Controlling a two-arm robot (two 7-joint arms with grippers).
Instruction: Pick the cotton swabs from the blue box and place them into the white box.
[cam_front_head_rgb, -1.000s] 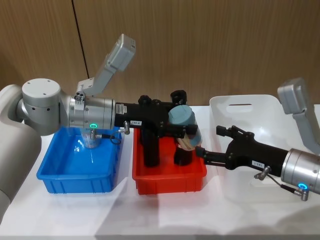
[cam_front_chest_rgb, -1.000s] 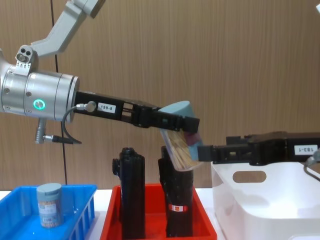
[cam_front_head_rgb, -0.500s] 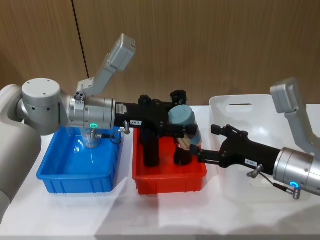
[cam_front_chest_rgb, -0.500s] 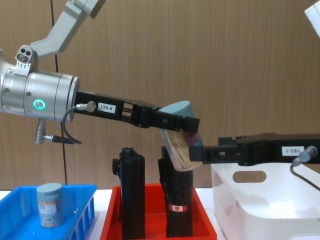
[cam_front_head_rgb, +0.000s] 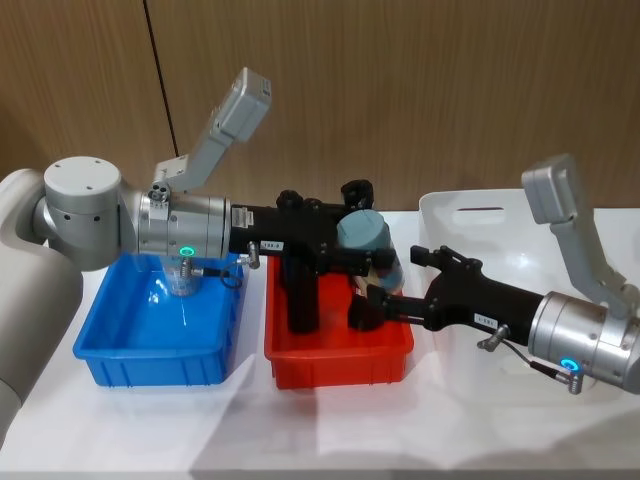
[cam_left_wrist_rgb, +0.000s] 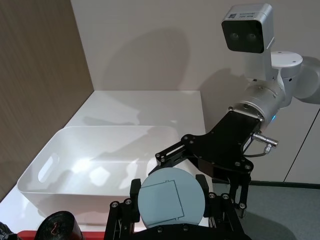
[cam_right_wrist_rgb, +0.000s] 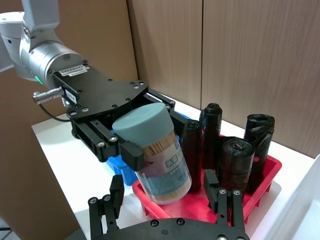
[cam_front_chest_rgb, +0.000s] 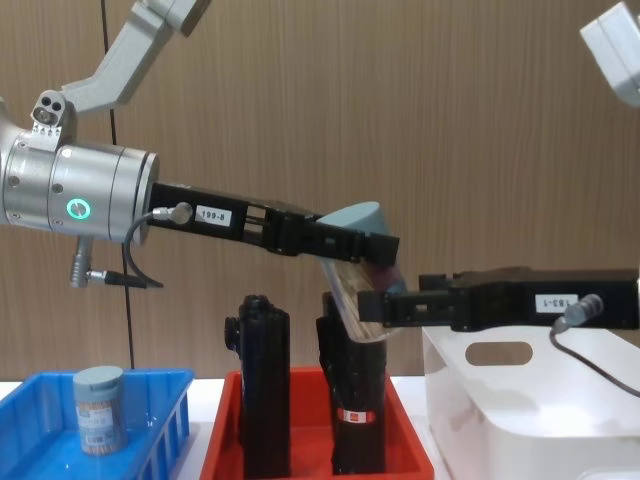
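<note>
My left gripper (cam_front_head_rgb: 366, 257) is shut on a tub of cotton swabs (cam_front_head_rgb: 362, 236), a clear tub with a pale blue lid, held tilted above the red tray. From the side the tub (cam_front_chest_rgb: 352, 285) leans lid-up in the left gripper (cam_front_chest_rgb: 375, 247). My right gripper (cam_front_head_rgb: 395, 279) is open, and its fingers (cam_right_wrist_rgb: 115, 196) stand on either side of the tub's (cam_right_wrist_rgb: 159, 150) lower end. A second tub (cam_front_chest_rgb: 99, 410) stands upright in the blue box (cam_front_chest_rgb: 162, 432). The white box (cam_front_head_rgb: 478, 214) sits at the right behind the right arm.
A red tray (cam_front_head_rgb: 336, 362) between the blue box (cam_front_head_rgb: 160, 352) and the white box (cam_front_chest_rgb: 520, 410) holds tall black cylinders (cam_front_chest_rgb: 264, 390), directly under the held tub. A wooden wall stands behind the table.
The right arm has slid left toward the held tub, bringing its open fingers around the tub's lower end. The left arm and tub have stayed still.
</note>
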